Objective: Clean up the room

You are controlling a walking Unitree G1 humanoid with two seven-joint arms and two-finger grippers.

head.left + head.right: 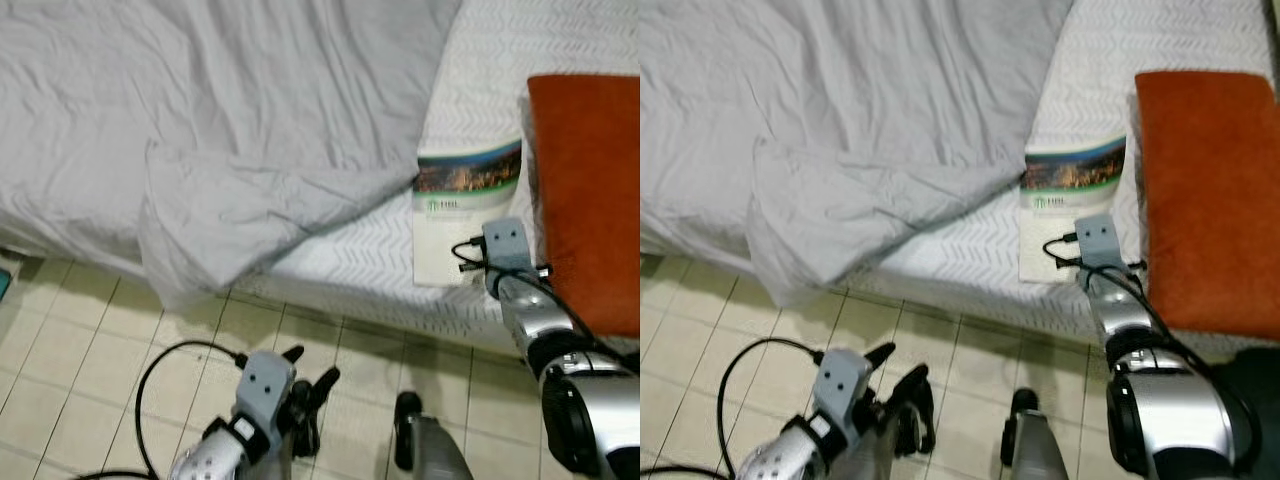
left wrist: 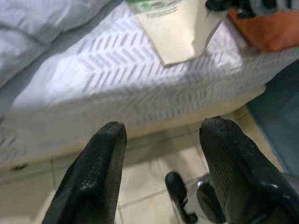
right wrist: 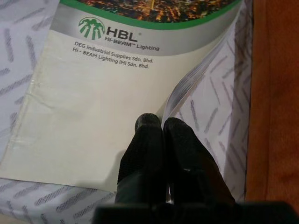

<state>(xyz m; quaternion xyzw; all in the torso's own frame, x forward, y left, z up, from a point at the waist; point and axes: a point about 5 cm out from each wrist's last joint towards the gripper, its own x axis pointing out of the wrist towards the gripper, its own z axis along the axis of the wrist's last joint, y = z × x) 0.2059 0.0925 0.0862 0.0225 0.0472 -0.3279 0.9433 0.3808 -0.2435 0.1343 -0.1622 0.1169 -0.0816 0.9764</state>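
The bed (image 1: 330, 265) lies ahead of the right pincer (image 3: 161, 125), with a rumpled grey sheet (image 1: 200, 150) well off to its left and an orange cushion (image 1: 590, 190) just to its right. The booklet (image 1: 455, 215) lies with its right side curled up near the mattress edge, directly under the pincer, which is clenched on the lower right corner of its cover. The cream cover carries a green band, a night-city photo and "HBL" lettering; loose pages are fanned beside the fingertips. Only thin sheets are probably pinched, so tearing or slipping could follow when lifted. The left pincer (image 2: 161, 133) is held released above the floor tiles.
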